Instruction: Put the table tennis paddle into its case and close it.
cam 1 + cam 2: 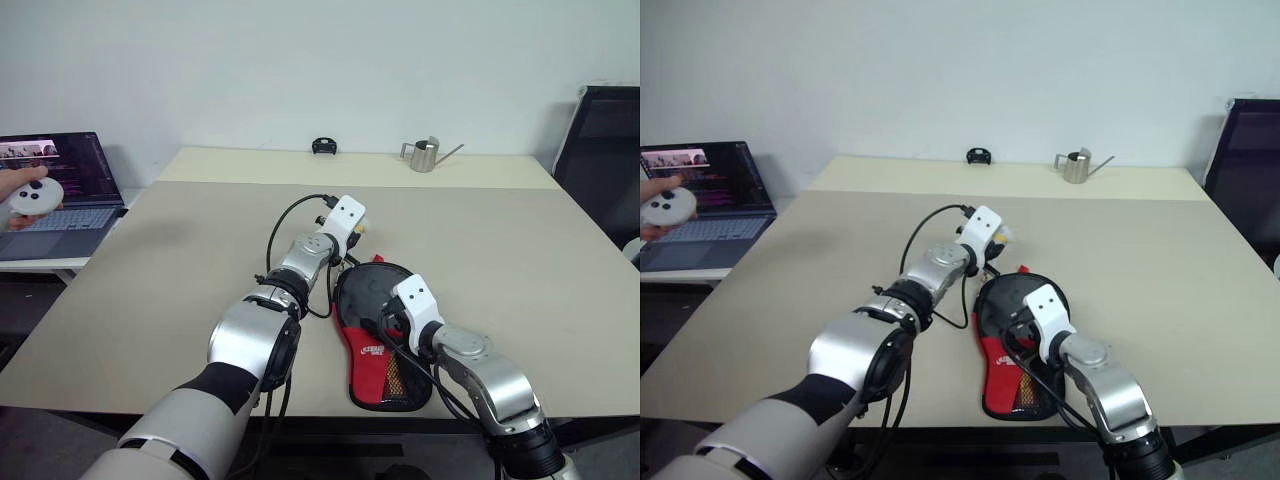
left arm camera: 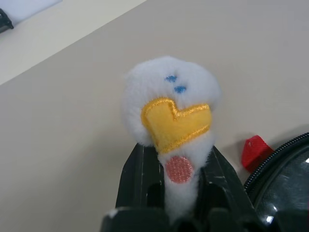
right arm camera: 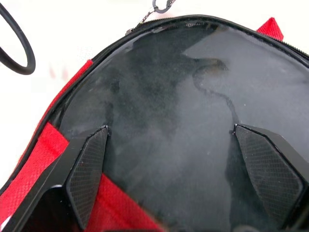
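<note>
Case [image 1: 385, 345]: a paddle-shaped pouch, black above and red below with a white logo, is laid flat on the beige table [image 1: 520, 270] near its front edge, round end pointing away from the robot.

Paddle: cannot be made out apart from the case; a glossy black rounded face is seen in the right wrist view.

Ball charm [image 2: 170, 121]: a white fluffy ball with a yellow patch, blue dots and a pink spot is pinched between the pressed-together fingers of the left gripper [image 2: 178, 179], just beyond the case's round end.

Right gripper [image 3: 190, 159]: fingers are spread wide over the case's glossy black face.

Watering can [image 1: 427, 154]: small, metal, is set at the table's far edge.

Laptop [image 1: 55, 195]: open, is placed on a side table to the left; a person's hand [image 1: 25, 195] with a white controller is seen above it.
</note>
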`<action>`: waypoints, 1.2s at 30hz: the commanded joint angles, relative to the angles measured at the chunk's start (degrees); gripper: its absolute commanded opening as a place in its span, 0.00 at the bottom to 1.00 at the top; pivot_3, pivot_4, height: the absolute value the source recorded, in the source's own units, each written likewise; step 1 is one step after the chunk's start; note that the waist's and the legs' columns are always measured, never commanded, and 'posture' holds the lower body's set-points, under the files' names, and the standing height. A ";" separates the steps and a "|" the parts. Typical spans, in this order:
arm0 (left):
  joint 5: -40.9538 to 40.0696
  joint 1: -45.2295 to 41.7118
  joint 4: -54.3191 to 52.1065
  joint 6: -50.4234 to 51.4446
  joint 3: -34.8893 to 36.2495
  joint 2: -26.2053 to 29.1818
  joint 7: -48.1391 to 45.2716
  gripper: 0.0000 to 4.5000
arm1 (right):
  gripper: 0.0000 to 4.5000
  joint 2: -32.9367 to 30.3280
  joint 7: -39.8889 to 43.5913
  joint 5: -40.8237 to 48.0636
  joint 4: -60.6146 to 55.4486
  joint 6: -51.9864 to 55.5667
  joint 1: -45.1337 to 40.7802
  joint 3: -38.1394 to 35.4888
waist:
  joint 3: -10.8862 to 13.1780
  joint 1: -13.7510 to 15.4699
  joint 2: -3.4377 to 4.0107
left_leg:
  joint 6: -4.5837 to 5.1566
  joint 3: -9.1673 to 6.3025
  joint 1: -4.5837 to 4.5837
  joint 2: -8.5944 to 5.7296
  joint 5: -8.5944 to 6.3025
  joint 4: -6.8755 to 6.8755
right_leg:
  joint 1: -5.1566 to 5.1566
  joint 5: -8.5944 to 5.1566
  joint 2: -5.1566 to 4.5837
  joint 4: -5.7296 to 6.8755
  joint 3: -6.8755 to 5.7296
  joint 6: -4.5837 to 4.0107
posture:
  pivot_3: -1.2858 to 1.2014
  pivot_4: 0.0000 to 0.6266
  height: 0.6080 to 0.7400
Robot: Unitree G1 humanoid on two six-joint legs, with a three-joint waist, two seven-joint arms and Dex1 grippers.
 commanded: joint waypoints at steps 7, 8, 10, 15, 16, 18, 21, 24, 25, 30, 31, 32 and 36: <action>2.01 -2.31 -1.45 -2.53 0.12 -1.53 0.57 0.07 | 1.00 1.48 -4.22 -0.94 5.79 1.89 4.06 0.85 | 0.00 -0.02 0.00 | 0.00 -0.15 -0.01 -0.02 0.00 0.00 | 0.08 -0.14 -0.05 -0.03 -0.37 0.22 | 0.52 0.24 1.00; 1.98 -2.19 -1.47 -2.52 0.22 -1.56 0.46 0.07 | 1.00 1.84 -4.56 -1.01 6.34 1.30 3.88 0.63 | 0.00 -0.11 0.00 | 0.00 -0.15 0.00 -0.02 0.00 0.00 | 0.08 -0.14 -0.05 -0.02 -0.37 0.23 | 0.52 0.24 1.00; 2.00 -1.87 -1.48 -2.52 0.24 -1.59 0.12 0.07 | 1.00 2.31 -5.06 -1.20 8.04 0.35 3.11 0.31 | 0.00 -0.21 0.00 | -0.01 -0.16 0.02 -0.01 0.01 0.00 | 0.09 -0.15 -0.05 0.01 -0.38 0.24 | 0.52 0.24 1.00; 2.04 -0.87 -1.50 -2.58 0.10 -1.45 -0.98 0.07 | 1.00 2.78 -5.25 -1.38 13.02 -1.98 0.27 0.26 | 0.00 -0.28 0.01 | -0.02 -0.21 0.13 -0.02 0.08 0.01 | 0.18 -0.15 -0.04 0.08 -0.44 0.25 | 0.52 0.24 1.00; 2.40 -0.67 -1.46 -2.51 -0.28 -1.41 -1.34 0.07 | 1.00 2.82 -5.28 -1.33 13.13 -2.03 0.13 0.30 | 0.00 -0.27 0.01 | -0.02 -0.24 0.13 -0.02 0.08 0.01 | 0.19 -0.15 -0.04 0.08 -0.46 0.25 | 0.52 0.24 1.00; 3.14 -0.42 -1.39 -2.56 -0.97 -1.38 -1.40 0.07 | 1.00 2.94 -5.43 -1.34 12.78 -1.90 0.32 0.46 | 0.00 -0.28 0.01 | -0.02 -0.25 0.12 -0.02 0.08 0.01 | 0.19 -0.15 -0.04 0.08 -0.46 0.25 | 0.52 0.24 1.00; 4.26 -0.81 -1.28 -2.75 -1.57 -1.47 0.34 0.07 | 1.00 3.18 -5.94 -1.43 10.94 -1.13 1.66 1.00 | 0.00 -0.28 0.01 | -0.02 -0.25 0.12 -0.02 0.08 0.00 | 0.19 -0.15 -0.04 0.07 -0.46 0.25 | 0.52 0.24 1.00; 4.50 -2.01 -1.22 -2.59 -1.18 -1.79 3.41 0.07 | 1.00 3.57 -6.77 -1.39 8.59 -0.02 3.28 1.56 | 0.00 -0.25 0.01 | -0.02 -0.29 0.09 -0.01 0.08 -0.01 | 0.19 -0.15 -0.05 0.06 -0.46 0.25 | 0.52 0.24 1.00; 4.64 -2.57 -1.20 -2.51 -1.03 -1.90 4.56 0.07 | 1.00 3.67 -7.05 -1.36 7.82 0.33 3.76 1.75 | 0.00 -0.24 0.01 | -0.02 -0.31 0.07 -0.01 0.08 -0.01 | 0.19 -0.15 -0.05 0.04 -0.46 0.25 | 0.52 0.24 1.00; 4.42 -5.07 -1.16 -2.59 0.20 -1.91 9.88 0.07 | 1.00 4.09 -8.43 -1.07 4.54 2.20 5.49 2.47 | 0.02 -0.07 0.02 | -0.03 -0.43 -0.06 -0.04 0.08 -0.02 | 0.14 -0.15 -0.09 -0.04 -0.48 0.25 | 0.52 0.24 1.00; 4.52 -5.42 -1.13 -2.64 0.27 -1.93 10.56 0.07 | 1.00 4.16 -8.60 -1.00 4.14 2.44 5.79 2.53 | 0.02 -0.06 0.02 | -0.03 -0.44 -0.07 -0.05 0.08 -0.03 | 0.14 -0.16 -0.09 -0.04 -0.49 0.25 | 0.52 0.24 1.00; 5.01 -5.72 -1.10 -2.79 0.00 -1.92 11.35 0.07 | 1.00 4.22 -8.74 -0.96 3.93 2.54 6.05 2.61 | 0.03 -0.06 0.02 | -0.03 -0.44 -0.07 -0.05 0.08 -0.03 | 0.14 -0.16 -0.09 -0.04 -0.50 0.26 | 0.52 0.24 1.00; 6.79 -6.01 -1.01 -3.26 -0.87 -1.79 13.85 0.07 | 1.00 4.61 -9.30 -0.77 3.79 2.71 6.49 2.99 | 0.03 -0.09 0.02 | -0.03 -0.44 -0.06 -0.06 0.08 -0.03 | 0.14 -0.16 -0.09 -0.04 -0.54 0.26 | 0.52 0.24 1.00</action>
